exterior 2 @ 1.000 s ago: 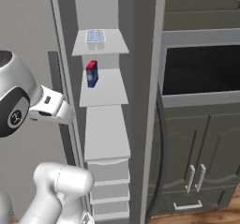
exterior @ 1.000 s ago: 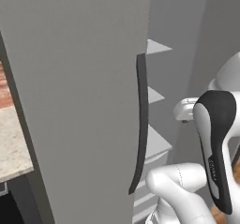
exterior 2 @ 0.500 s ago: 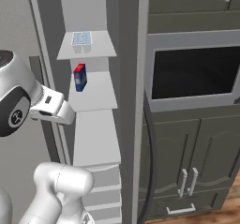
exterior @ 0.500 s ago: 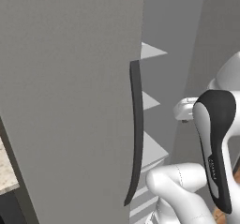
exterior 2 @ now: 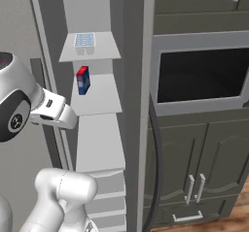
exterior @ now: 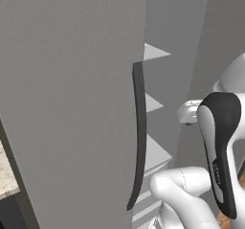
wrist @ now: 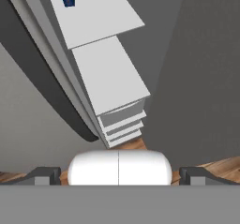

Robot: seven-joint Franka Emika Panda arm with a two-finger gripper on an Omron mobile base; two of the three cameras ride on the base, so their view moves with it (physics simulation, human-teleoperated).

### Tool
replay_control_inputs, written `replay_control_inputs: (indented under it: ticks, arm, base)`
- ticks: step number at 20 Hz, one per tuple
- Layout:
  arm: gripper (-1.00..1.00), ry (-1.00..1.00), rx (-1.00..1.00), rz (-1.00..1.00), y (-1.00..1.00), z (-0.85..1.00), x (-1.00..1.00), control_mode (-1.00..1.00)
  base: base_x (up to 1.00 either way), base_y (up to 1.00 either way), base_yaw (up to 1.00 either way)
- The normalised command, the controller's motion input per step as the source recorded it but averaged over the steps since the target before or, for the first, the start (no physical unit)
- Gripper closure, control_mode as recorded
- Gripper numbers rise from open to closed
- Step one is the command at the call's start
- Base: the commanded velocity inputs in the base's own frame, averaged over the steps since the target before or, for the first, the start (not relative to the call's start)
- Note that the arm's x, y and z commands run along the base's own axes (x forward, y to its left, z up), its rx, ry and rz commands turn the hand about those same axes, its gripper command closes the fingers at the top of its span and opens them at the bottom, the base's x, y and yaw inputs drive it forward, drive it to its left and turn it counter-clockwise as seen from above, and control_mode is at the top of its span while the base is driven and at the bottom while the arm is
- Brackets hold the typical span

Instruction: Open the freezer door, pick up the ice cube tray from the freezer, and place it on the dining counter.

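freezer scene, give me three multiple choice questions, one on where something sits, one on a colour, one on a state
1. Where does the ice cube tray sit in the freezer?
A. on the top shelf
B. on the floor
C. on the lowest shelf

2. What colours is the small box on the shelf below the tray?
A. green and yellow
B. blue and red
C. all white

3. How does the freezer door stand?
A. open
B. shut
C. taken off

Answers: 1 A, the tray lies on the highest shelf in the right base view. 2 B, the box is blue with a red top. 3 A, the shelves show past the door's edge.
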Motion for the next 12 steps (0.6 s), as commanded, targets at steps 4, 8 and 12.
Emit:
replay_control_inputs:
  ticks: [4,8,12]
  arm:
    - [-1.00,0.00,0.00,0.00,0.00,0.00,0.00,1.00]
    - [-1.00,0.00,0.00,0.00,0.00,0.00,0.00,1.00]
    - [-1.00,0.00,0.00,0.00,0.00,0.00,0.00,1.00]
  base:
    - [0.74,-0.11,0.00]
    - [0.60,0.02,0.00]
    - [0.44,0.10,0.00]
